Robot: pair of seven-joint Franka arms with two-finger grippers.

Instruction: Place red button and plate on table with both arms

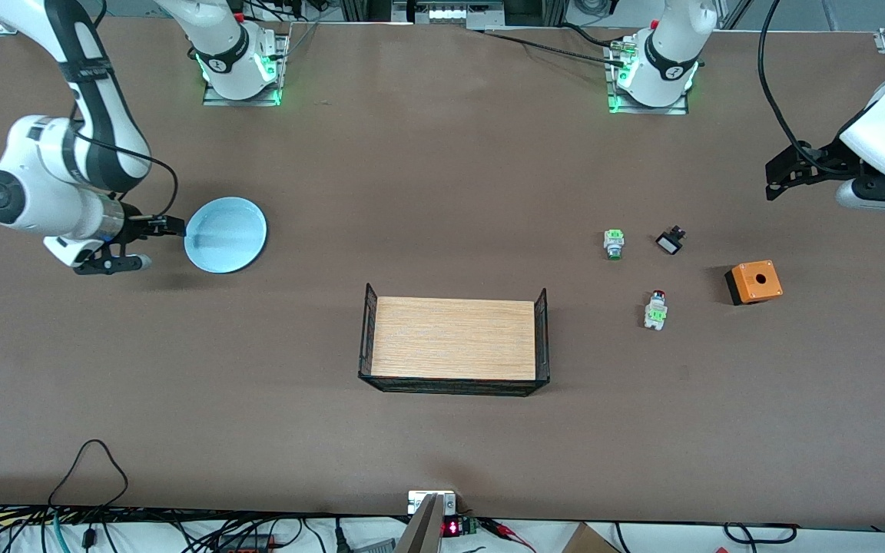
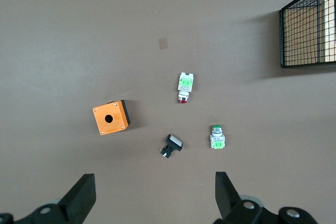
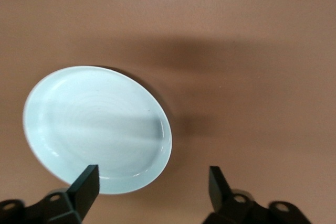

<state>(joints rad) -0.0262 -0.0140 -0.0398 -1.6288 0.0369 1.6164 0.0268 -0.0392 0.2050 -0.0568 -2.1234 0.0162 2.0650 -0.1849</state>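
Observation:
The pale blue plate (image 1: 226,234) (image 3: 97,127) lies flat on the brown table (image 1: 442,192) toward the right arm's end. My right gripper (image 1: 143,244) (image 3: 151,177) hovers at the plate's edge, open, with one finger (image 3: 86,182) over the rim and nothing held. The red button (image 1: 656,309) (image 2: 185,86) lies on its side on the table toward the left arm's end. My left gripper (image 1: 780,180) (image 2: 155,182) hangs open and empty above the table, off to the side of the small parts.
A similar part with a green tip (image 1: 614,243), a small black part (image 1: 670,241) and an orange box with a hole (image 1: 754,281) lie around the red button. A wooden tray with black wire ends (image 1: 454,338) stands mid-table, nearer the front camera.

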